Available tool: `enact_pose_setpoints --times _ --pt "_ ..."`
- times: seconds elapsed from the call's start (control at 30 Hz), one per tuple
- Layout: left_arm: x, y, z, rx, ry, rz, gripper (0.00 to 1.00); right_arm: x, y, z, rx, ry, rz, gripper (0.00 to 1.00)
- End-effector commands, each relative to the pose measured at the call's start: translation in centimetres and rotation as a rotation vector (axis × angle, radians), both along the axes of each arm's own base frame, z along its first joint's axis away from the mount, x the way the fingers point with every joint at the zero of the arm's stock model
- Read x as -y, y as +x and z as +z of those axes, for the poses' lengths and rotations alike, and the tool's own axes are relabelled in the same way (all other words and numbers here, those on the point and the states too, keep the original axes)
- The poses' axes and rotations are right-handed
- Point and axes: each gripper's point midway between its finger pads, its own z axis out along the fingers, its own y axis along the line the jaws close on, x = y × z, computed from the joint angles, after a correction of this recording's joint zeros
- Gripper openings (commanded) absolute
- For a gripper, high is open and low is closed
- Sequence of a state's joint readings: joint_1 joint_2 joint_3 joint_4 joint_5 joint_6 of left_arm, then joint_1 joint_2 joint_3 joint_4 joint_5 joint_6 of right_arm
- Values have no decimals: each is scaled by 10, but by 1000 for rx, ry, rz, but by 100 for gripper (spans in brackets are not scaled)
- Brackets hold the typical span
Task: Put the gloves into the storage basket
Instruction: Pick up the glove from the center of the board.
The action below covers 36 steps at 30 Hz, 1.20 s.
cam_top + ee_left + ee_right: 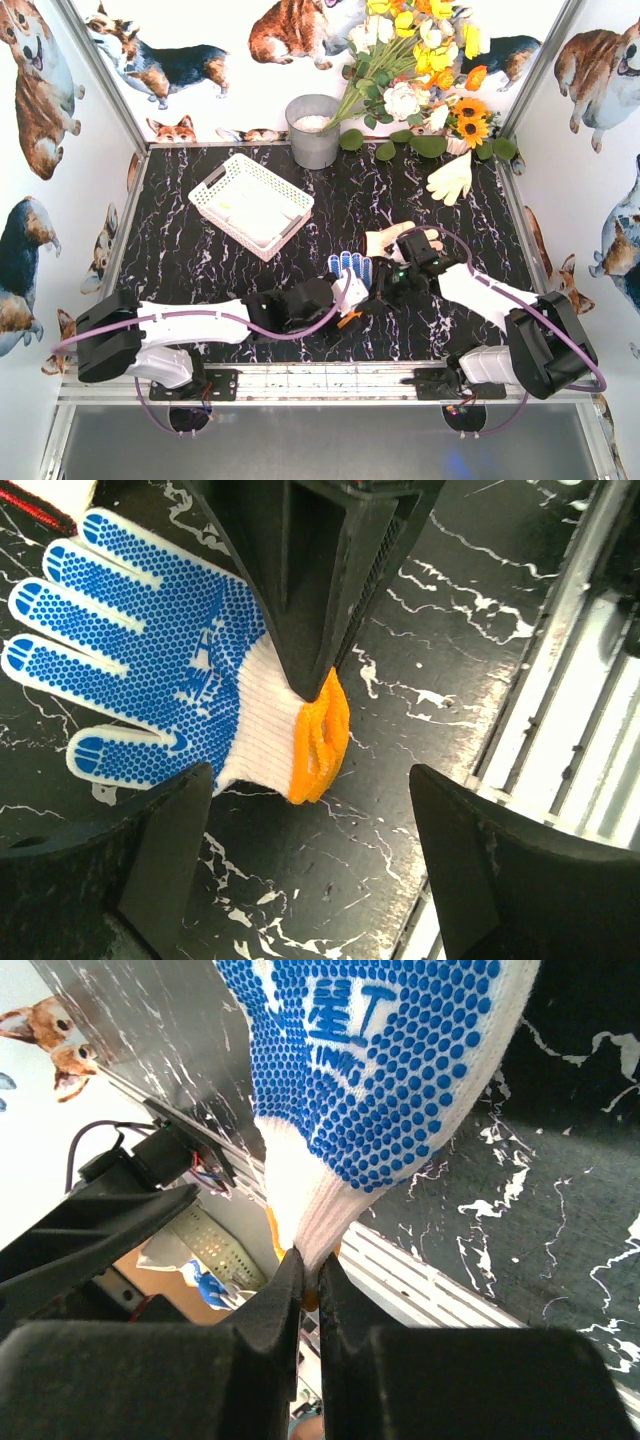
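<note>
Left gripper (310, 770) is standing wide, fingers straddling the orange cuff (322, 738). Right gripper (308, 1272) is pinching that cuff, jaws tight on it. One blue-and-white glove (150, 650), white knit with blue rubber dots, is held up by its cuff over the table (200, 280), which is black marble-look with white veins. Two cream gloves: one (385, 240) is lying just beside the right gripper, the other (452, 178) well beyond by the flowers (410, 60). One white lattice basket (275, 180), rectangular, is sitting far left, apart from the blue glove; something pale is lying inside, can't tell what. One grey metal bucket (314, 140) is standing behind it. Corgi-print walls (40, 90) are closing in three sides.
</note>
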<state>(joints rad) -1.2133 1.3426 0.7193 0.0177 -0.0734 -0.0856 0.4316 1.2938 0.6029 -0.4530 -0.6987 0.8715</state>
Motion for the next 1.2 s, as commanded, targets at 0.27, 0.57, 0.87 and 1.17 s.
enact_pose_setpoints --times 0.27,0.57,0.87,1.17 --pt "19 10 -32 111 89 -23 75 -7 10 32 -9 103 3 0" --pt "37 30 -21 190 81 11 58 -9 15 33 -13 127 -28 0" --pt "34 26 -26 164 92 24 9 1 26 34 29 112 -106 19" --pt "25 26 -20 131 67 96 0 24 33 29 103 42 -258 59"
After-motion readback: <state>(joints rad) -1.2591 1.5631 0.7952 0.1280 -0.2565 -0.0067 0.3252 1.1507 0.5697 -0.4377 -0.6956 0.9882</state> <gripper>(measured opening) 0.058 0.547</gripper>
